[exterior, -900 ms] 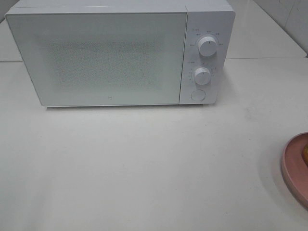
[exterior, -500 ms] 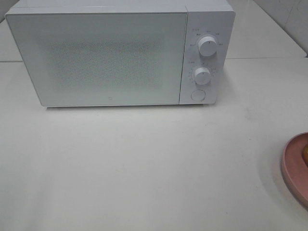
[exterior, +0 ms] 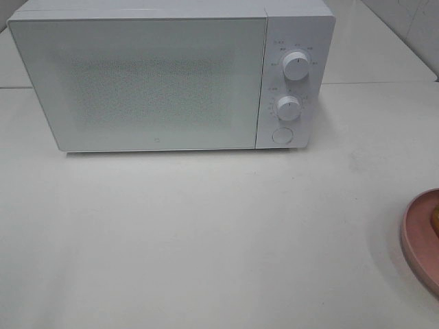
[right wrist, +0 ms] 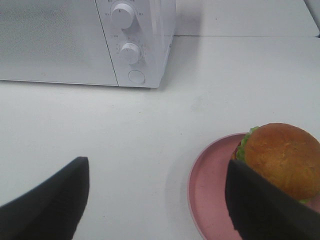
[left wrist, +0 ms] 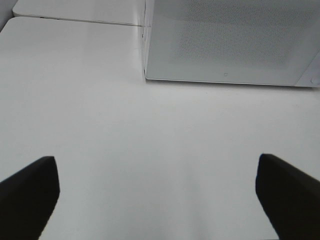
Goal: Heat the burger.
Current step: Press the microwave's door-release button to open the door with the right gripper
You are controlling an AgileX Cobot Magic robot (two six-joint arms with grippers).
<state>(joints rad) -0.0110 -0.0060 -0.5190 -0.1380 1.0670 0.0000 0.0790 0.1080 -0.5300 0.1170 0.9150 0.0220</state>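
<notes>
The burger (right wrist: pixel 282 157), with a golden-brown bun and green lettuce at its edge, sits on a round pink plate (right wrist: pixel 210 185) on the table's right side. The exterior high view shows only a sliver of the burger (exterior: pixel 435 216) at the right border. My right gripper (right wrist: pixel 155 200) is open above the table; one of its dark fingers (right wrist: pixel 260 205) stands in front of the plate and the burger, and nothing lies between the two fingers. My left gripper (left wrist: pixel 157 200) is open wide over bare table in front of the microwave (left wrist: pixel 225 40). Neither gripper shows in the exterior high view.
The white microwave (exterior: pixel 164 75) stands at the back with its door shut. On its right panel are two round knobs (exterior: pixel 295 65) and a round button (exterior: pixel 281 136). The pink plate (exterior: pixel 418 240) reaches past the right edge of the exterior high view.
</notes>
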